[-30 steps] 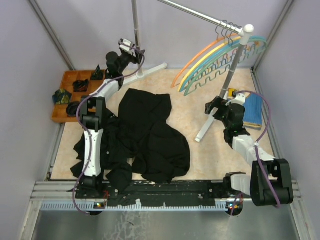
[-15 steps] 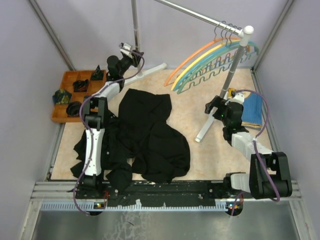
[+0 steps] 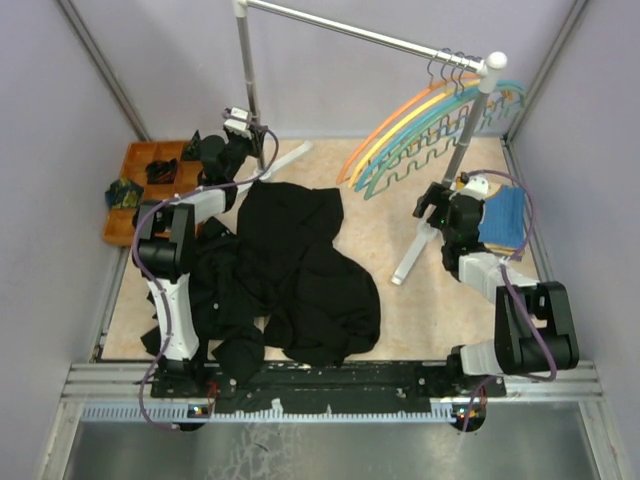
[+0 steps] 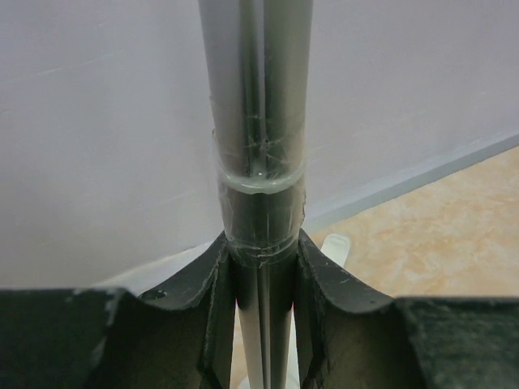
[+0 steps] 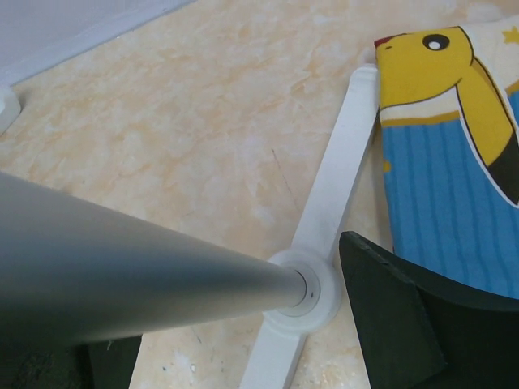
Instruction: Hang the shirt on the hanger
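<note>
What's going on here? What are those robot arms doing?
The left pincer is squeezed shut around the clothes rack's left pole. The right pincer is at the rack's other pole, but you can't tell if it grips. The black shirt lies heaped on the table. The orange hanger hangs bare on the rail.

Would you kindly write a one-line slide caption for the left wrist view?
Left gripper clamping the taped grey metal rack pole between its black fingers, beige marbled tabletop behind.
</note>
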Controlling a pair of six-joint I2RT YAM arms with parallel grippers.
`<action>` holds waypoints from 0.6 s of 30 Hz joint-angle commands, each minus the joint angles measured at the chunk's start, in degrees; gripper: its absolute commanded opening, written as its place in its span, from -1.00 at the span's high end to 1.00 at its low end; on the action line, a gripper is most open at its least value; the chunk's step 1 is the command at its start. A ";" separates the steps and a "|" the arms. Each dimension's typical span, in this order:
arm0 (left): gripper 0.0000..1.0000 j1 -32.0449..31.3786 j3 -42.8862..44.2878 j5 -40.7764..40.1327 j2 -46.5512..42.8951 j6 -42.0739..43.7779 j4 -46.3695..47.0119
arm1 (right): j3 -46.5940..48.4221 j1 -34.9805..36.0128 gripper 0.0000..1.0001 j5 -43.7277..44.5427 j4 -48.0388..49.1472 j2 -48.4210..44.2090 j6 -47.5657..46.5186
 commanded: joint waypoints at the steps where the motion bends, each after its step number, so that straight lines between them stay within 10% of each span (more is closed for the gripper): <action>1: 1.00 0.23 -7.86 -12.23 -7.64 2.32 6.37 | 5.50 0.88 -0.71 1.63 5.65 2.81 -3.66; 11: 1.00 -0.74 -13.03 -29.26 -11.29 -2.72 3.34 | 17.75 1.97 -0.31 2.17 8.27 14.57 -10.66; 18: 1.00 -3.09 -3.98 -39.19 -6.41 -1.96 0.45 | 30.11 1.68 -0.44 -1.78 9.71 26.73 -16.39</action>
